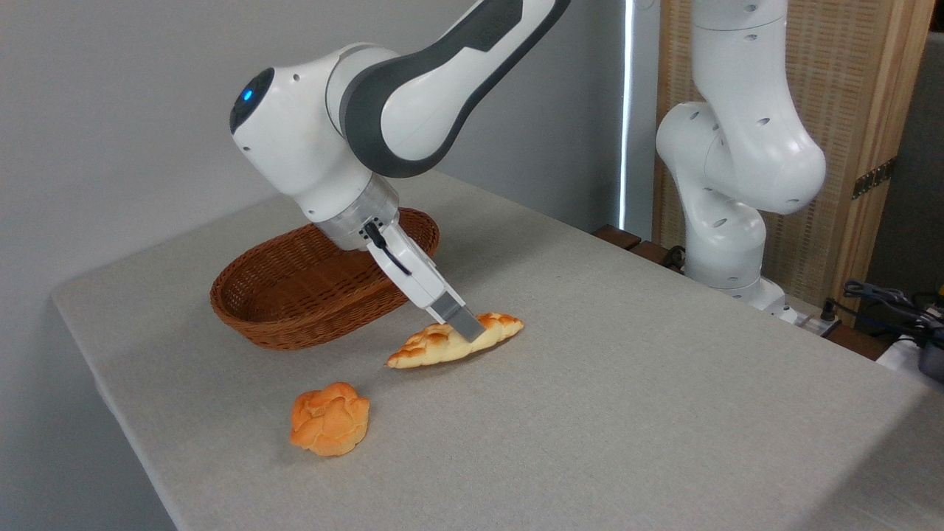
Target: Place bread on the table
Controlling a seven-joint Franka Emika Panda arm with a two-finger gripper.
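The bread (435, 345), a long braided golden loaf, lies on the grey-beige table (627, 413) just right of the basket, its underside touching the cloth. My gripper (472, 330) comes down at a slant over the loaf's middle. One grey finger (464, 322) is at the loaf's near side. The other finger is hidden behind the loaf. The jaws are partly open and opening.
A brown oval wicker basket (295, 295) stands behind and to the left of the loaf, with nothing showing inside it. A small round orange bun (330, 418) sits nearer the front. The arm's white base (730, 221) rises at the table's far right edge.
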